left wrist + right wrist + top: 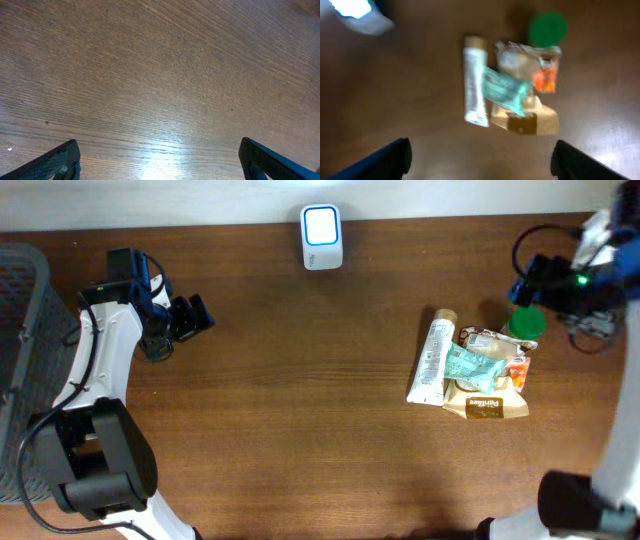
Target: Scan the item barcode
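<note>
Picking stage: left arm (105,340) and right arm (585,275) are both hovering, jaws spread; the white tube (475,82) ahead of the right jaws is likely needing pinching next.

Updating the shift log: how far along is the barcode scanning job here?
No scan looks done: the white tube, teal packet and brown pouch lie piled near the right arm, apart from the scanner. In hand: nothing; the right tool is open and empty above them, the left tool open over the table. Left: grasp an item and show its barcode to the scanner.
</note>
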